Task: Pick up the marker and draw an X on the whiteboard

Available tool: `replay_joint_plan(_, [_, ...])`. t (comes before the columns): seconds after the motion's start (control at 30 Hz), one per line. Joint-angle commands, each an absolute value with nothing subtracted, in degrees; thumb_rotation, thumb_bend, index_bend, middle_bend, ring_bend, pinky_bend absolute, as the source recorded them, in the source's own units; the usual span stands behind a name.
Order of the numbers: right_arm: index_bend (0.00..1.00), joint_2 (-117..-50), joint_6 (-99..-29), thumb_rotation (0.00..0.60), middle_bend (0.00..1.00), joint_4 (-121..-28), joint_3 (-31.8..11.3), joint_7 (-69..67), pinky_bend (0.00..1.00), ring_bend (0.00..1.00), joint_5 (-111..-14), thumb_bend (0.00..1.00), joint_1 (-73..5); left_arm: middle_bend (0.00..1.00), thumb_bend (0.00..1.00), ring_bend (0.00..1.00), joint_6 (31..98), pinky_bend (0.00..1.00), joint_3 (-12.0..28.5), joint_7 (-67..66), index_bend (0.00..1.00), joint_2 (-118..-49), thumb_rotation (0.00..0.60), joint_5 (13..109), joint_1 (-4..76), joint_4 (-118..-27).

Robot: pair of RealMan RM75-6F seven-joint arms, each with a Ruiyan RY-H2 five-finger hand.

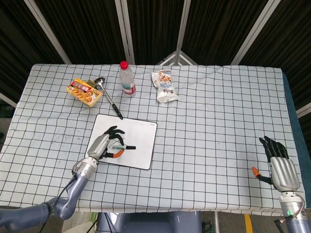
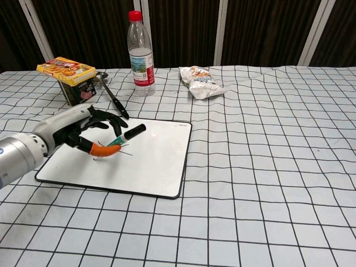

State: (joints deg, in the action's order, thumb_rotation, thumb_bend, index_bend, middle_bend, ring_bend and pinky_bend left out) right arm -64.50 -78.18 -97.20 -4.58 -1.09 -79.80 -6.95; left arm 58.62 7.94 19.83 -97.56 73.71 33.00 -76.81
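White whiteboard (image 2: 150, 158), near-left edge: left robot hand (image 2: 83, 133) holds marker (image 2: 125, 137); right robot hand (image 1: 281, 167) spread wide

A table (image 1: 218, 111) is covered by a white cloth with a black grid. A whiteboard (image 1: 141, 145) is laid flat near its front left. Towards the back, a yellow food box (image 1: 85, 91), a ladle (image 1: 108, 96), an upright water bottle (image 1: 127, 78) and a snack packet (image 1: 164, 86) are set.
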Motion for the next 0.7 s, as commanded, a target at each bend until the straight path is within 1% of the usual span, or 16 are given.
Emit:
replay_joint_plan(0.03, [0.0, -64.5, -78.2, 0.6, 0.0, -97.3, -4.6, -1.0, 0.0, 0.0, -79.6, 0.31, -6.9, 0.22, 0.53, 0.06, 62.0, 0.11, 5.4, 21.9, 0.7, -92.6, 0.6, 76.8, 29.9, -82.7])
replay_joint_plan(0.17, [0.0, -64.5, -78.1, 0.6, 0.0, -97.5, -4.7, -1.0, 0.0, 0.0, -79.4, 0.31, -6.9, 0.22, 0.53, 0.06, 65.1, 0.11, 4.9, 23.8, 0.7, -87.9, 0.6, 79.2, 28.0, -87.8])
replay_joint_plan(0.27, [0.0, -64.5, -78.0, 0.6, 0.0, -97.6, -4.7, -0.8, 0.0, 0.0, -79.3, 0.31, -6.9, 0.22, 0.53, 0.06, 66.0, 0.11, 5.7, 24.2, 0.7, -86.2, 0.6, 79.5, 27.8, -89.5])
replay_joint_plan(0.37, [0.0, -64.6, -78.0, 0.6, 0.0, -97.6, -4.6, -0.6, 0.0, 0.0, -79.4, 0.31, -7.0, 0.22, 0.53, 0.06, 65.9, 0.11, 8.0, 23.9, 0.7, -85.4, 0.6, 78.3, 28.7, -90.0])
replay_joint_plan(0.47, [0.0, -64.7, -77.9, 0.6, 0.0, -97.6, -4.6, -0.5, 0.0, 0.0, -79.3, 0.31, -7.1, 0.22, 0.52, 0.06, 65.1, 0.11, 10.0, 23.4, 0.7, -86.1, 0.6, 76.7, 29.8, -89.3])
replay_joint_plan(0.6, [0.0, -64.6, -77.8, 0.6, 0.0, -97.6, -4.7, -0.7, 0.0, 0.0, -79.1, 0.31, -7.1, 0.22, 0.51, 0.06, 61.9, 0.11, 12.5, 21.7, 0.7, -88.6, 0.6, 72.8, 32.2, -86.9])
replay_joint_plan(0.7, [0.0, -64.5, -77.7, 0.6, 0.0, -97.6, -4.7, -0.9, 0.0, 0.0, -79.1, 0.31, -7.1, 0.22, 0.51, 0.06, 60.4, 0.11, 13.4, 20.3, 0.7, -90.6, 0.6, 71.4, 33.7, -85.0])
